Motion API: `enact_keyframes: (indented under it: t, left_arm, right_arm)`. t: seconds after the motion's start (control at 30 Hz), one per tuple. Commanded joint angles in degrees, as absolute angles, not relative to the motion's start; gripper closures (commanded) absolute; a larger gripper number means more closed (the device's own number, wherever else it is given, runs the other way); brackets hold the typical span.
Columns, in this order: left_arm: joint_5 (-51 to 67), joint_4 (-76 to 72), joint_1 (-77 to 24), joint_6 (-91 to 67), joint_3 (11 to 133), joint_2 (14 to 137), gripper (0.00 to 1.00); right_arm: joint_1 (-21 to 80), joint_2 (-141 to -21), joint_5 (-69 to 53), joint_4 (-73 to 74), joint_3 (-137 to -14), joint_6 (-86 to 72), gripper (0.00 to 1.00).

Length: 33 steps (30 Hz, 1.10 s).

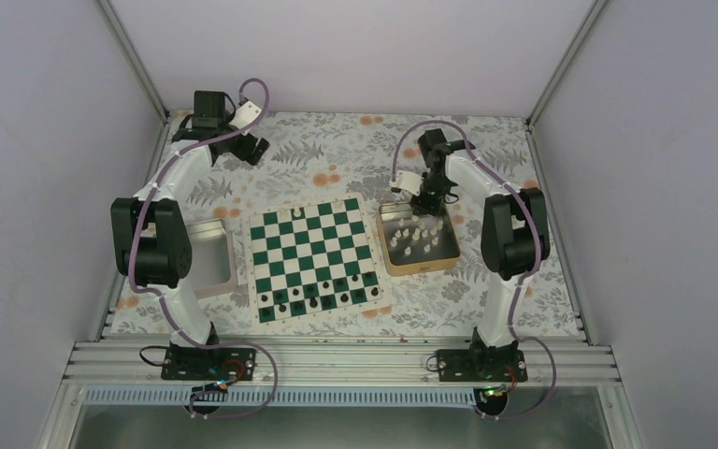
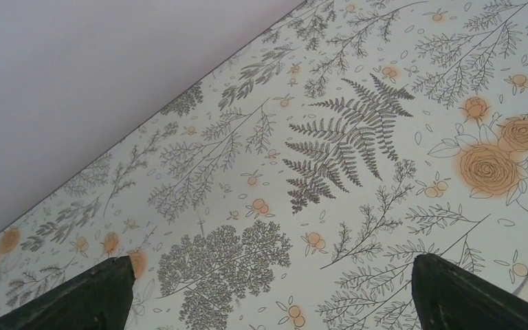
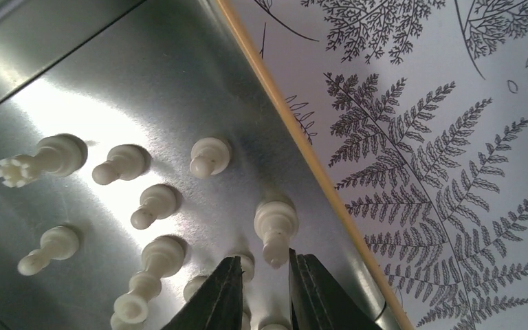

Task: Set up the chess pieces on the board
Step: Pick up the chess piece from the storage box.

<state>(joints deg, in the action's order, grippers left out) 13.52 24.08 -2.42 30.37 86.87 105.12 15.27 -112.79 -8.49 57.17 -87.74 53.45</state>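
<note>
**Asker:** Where are the white chess pieces (image 1: 419, 238)?

**Describer:** Most are gathered in a tan tin (image 1: 402, 268) on the right of the flowered worktop (image 2: 357, 137), just beside the board (image 1: 310, 257). The board lies in the middle. Dark pieces (image 1: 313, 297) fill its two near rows, and its far row holds one white piece.

**Asker:** What are the arms doing?

**Describer:** The right fingers (image 3: 223, 299) hang low inside the tin, drawn close with a narrow gap between them. The head of one white piece (image 3: 275, 223), near the tin's rim, sits in that gap. I cannot tell whether they pinch it yet. The left fingers (image 2: 75, 299) are spread wide over bare worktop at the far left corner. They hold nothing and are well apart from the board.

**Asker:** So the step is lifting that piece. How is it done well?

**Describer:** In my judgement, centre the gap on the head, close squarely, then lift straight up. Other pieces stand near the fingers, so a sideways drag could topple them. The piece looks small and smooth and may slip or tilt. A firm pinch below the head should hold better. Then carry it high over the rim to a far-row square.
</note>
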Motion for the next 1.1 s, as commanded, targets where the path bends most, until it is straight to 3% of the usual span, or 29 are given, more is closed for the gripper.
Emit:
enact_keyframes:
  t: [0.0, 0.2, 0.4, 0.57, 0.73, 1.07]
  left_arm:
    - [13.18, 22.89, -2.49, 29.79, 86.23, 105.6, 0.0]
    - [13.55, 22.71, -2.52, 29.88, 86.1, 105.89, 0.0]
    - [13.8, 22.78, -2.46, 29.96, 86.01, 105.95, 0.0]
    - [13.97, 22.66, -2.51, 29.96, 85.81, 105.85, 0.0]
    - [14.1, 22.51, -2.48, 29.98, 85.44, 105.58, 0.0]
    - [14.81, 22.7, -2.46, 30.33, 85.25, 104.65, 0.0]
  right_arm:
    - [14.69, -114.71, -8.27, 56.01, -88.66, 52.91, 0.8]
    - [14.53, -116.05, -8.77, 55.48, -88.72, 52.92, 0.81]
    - [14.26, -117.49, -8.34, 55.53, -88.7, 52.72, 0.86]
    - [14.2, -117.21, -8.17, 55.59, -89.07, 52.13, 0.96]
    - [14.19, -115.48, -9.16, 57.69, -90.46, 52.17, 0.96]
    - [15.79, -114.86, -8.86, 70.22, -105.81, 53.7, 0.96]
